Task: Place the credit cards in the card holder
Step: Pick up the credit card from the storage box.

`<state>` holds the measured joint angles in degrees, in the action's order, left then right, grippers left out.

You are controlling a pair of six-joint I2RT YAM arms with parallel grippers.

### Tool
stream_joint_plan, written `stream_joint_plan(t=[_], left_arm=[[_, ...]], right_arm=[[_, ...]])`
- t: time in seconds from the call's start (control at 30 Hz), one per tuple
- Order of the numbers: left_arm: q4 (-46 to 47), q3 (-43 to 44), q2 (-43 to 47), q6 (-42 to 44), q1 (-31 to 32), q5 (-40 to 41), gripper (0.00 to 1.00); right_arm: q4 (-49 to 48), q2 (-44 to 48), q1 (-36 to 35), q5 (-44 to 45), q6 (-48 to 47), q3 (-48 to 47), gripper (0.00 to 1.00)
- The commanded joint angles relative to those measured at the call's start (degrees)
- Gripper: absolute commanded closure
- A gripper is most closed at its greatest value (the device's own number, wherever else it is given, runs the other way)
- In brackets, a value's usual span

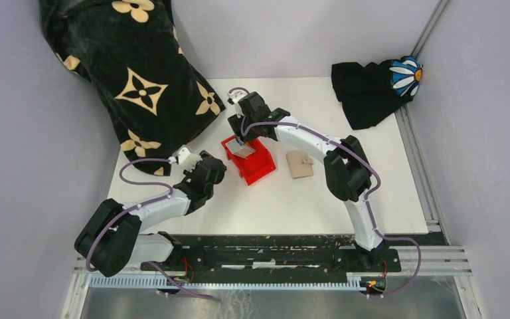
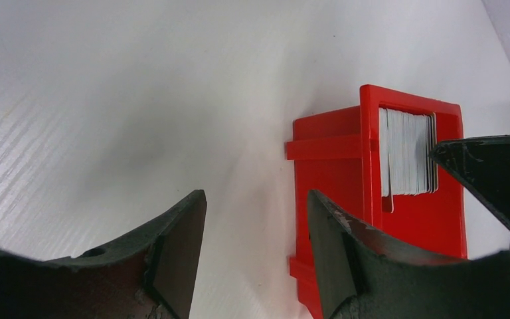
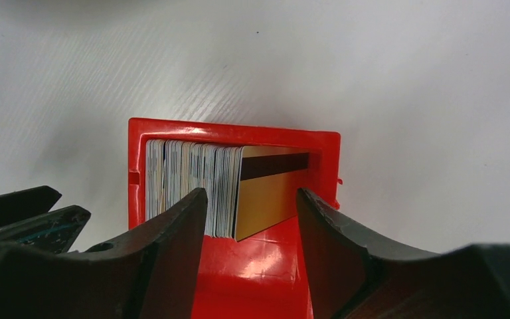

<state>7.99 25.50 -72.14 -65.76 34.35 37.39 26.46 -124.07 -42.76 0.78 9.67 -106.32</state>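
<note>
The right gripper [image 3: 251, 199], jaws wide and empty, hangs over the end of the credit cards [image 3: 192, 179] packed on edge in the red bin [image 3: 232, 126]. The step looks like picking a card; next it must lower and pinch just one. Its arm reaches forward and leftward, wrist tipped down. The left gripper [image 2: 255, 199], also open, hovers beside the bin. The card holder [image 1: 299, 164] lies on the worktop [image 1: 372, 133] just right of it.

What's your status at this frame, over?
Left gripper open, beside red bin. Right gripper open over credit cards standing on edge in bin. Card holder lies on table, apart from bin. Nothing lies between them.
</note>
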Motion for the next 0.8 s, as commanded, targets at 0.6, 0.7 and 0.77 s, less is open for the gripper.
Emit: stream_joint_plan(t=[0.6,0.7,0.77], left_arm=[[10.8,4.2,-8.6,-0.1,-3.2,-9.3,0.37],[12.0,4.7,-9.9,0.3,-3.3,-10.6,0.38],[12.5,5.2,-10.8,0.6,-3.2,-11.1,0.39]], right_arm=[[-0.7,-4.9,5.2,-14.8,12.9,-3.0,0.53],[-1.3,-5.0,5.6,-16.7,14.6,-2.3,0.56],[-1.8,-4.8,5.7,-17.8,15.3,-2.0,0.59]])
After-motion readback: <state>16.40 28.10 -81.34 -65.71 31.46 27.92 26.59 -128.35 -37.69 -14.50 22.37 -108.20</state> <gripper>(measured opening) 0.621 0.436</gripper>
